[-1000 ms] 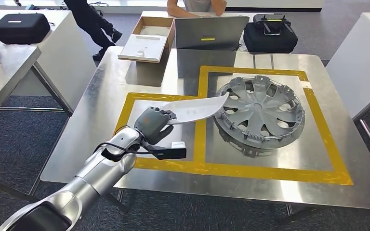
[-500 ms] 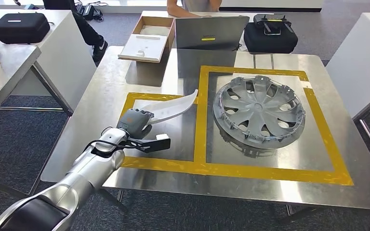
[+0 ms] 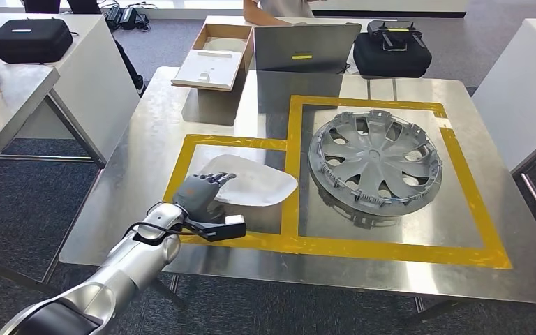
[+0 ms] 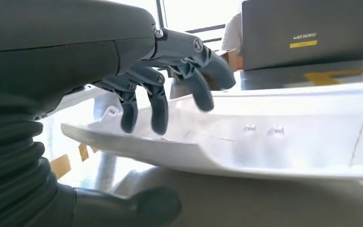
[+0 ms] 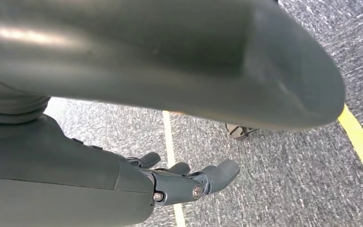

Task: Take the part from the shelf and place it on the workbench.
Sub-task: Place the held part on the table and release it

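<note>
Occupying most of the head view, a square stainless-steel tabletop (image 3: 146,132) marked with yellow tape outlines: a smaller rectangle at centre-left, a larger one at centre-right.

Item: round silver-grey plastic wheel cover (image 3: 375,162), spoked, lying flat inside the larger taped rectangle, right of centre.

Item: white curved plastic panel part (image 3: 255,184), shallow and elongated, lying on the tabletop within the smaller taped rectangle, just left of centre. Its right end reaches the tape strip dividing the two rectangles. Apart from the wheel cover.

Item: grey laptop (image 3: 306,47), lid raised, at upper centre, back towards the camera. A person sits behind it at the top edge.

Item: open cardboard box with white insert (image 3: 213,57), upper centre-left, beside the laptop.

Item: two black zipped carry cases, one at upper right (image 3: 391,49) behind the tabletop, one at upper left (image 3: 31,39) on a neighbouring white table.

Item: left hand (image 3: 201,194), dark grey, on a silver arm entering from lower left. It sits at the part's left end. In the left wrist view the fingers (image 4: 158,106) are spread and curl down above the part's inner face, thumb below the rim; whether they touch or hold it cannot be told.

Item: right hand (image 5: 189,182), seen in the right wrist view over grey carpet with yellow floor lines, fingers loosely extended, holding nothing.
</note>
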Action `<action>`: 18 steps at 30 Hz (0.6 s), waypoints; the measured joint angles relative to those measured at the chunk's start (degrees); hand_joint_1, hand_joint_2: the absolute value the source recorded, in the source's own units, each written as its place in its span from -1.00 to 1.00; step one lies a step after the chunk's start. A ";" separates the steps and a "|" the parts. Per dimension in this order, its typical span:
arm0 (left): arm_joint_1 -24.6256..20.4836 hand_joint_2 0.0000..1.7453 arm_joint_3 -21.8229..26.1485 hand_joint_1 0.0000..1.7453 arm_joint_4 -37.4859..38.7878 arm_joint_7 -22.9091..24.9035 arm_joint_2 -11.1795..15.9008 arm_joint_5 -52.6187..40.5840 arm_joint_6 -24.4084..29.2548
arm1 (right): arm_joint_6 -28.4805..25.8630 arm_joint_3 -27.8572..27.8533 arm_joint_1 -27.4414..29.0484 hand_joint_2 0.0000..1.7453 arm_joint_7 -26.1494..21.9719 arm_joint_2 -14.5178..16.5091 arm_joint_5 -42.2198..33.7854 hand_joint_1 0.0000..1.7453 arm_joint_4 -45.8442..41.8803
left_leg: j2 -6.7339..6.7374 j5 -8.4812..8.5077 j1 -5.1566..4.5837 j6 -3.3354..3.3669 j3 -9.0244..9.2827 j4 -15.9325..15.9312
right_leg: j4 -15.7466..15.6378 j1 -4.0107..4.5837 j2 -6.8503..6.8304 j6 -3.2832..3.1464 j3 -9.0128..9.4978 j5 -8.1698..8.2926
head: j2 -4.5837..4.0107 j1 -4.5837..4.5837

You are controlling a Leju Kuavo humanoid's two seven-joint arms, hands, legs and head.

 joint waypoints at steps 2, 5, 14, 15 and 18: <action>0.55 -1.00 1.03 -1.00 -0.53 -2.12 -0.29 1.99 -0.02 | -0.01 0.17 -0.02 -1.00 -0.06 -0.01 -0.02 -1.00 0.00 | 0.00 0.00 0.00 0.00 0.00 0.00 | 0.00 0.00 0.00 0.00 0.00 0.00 | 0.00 0.00; 1.69 -1.00 4.01 -1.00 -2.19 -7.45 -0.92 8.98 -1.26 | -0.03 0.22 -0.02 -1.00 -0.13 -0.02 -0.19 -1.00 0.00 | 0.00 0.00 0.00 0.00 0.00 0.00 | 0.00 0.00 0.00 0.00 0.01 0.00 | 0.00 0.00; 8.37 -1.00 15.28 -1.00 -21.42 -17.11 -2.23 49.75 -26.76 | -0.51 0.22 0.05 -1.00 0.01 -0.04 -1.16 -1.00 0.00 | 0.00 0.00 0.00 0.00 0.00 0.00 | 0.00 0.01 0.01 0.00 0.00 0.00 | 0.00 -0.01; 9.22 -1.00 15.93 -1.00 -24.31 -17.18 -2.25 53.02 -29.57 | -0.62 0.22 0.05 -1.00 0.04 -0.04 -1.27 -1.00 0.00 | 0.01 0.00 0.00 0.00 0.00 0.00 | 0.00 0.01 0.01 0.00 0.00 0.00 | 0.00 -0.01; 11.94 -1.00 17.49 -1.00 -32.90 -17.27 -2.35 60.99 -37.25 | -0.79 0.22 0.11 -1.00 0.06 -0.04 -1.44 -1.00 0.00 | 0.02 -0.01 0.00 0.00 0.00 0.00 | -0.01 0.01 0.02 0.00 0.01 -0.01 | 0.00 -0.01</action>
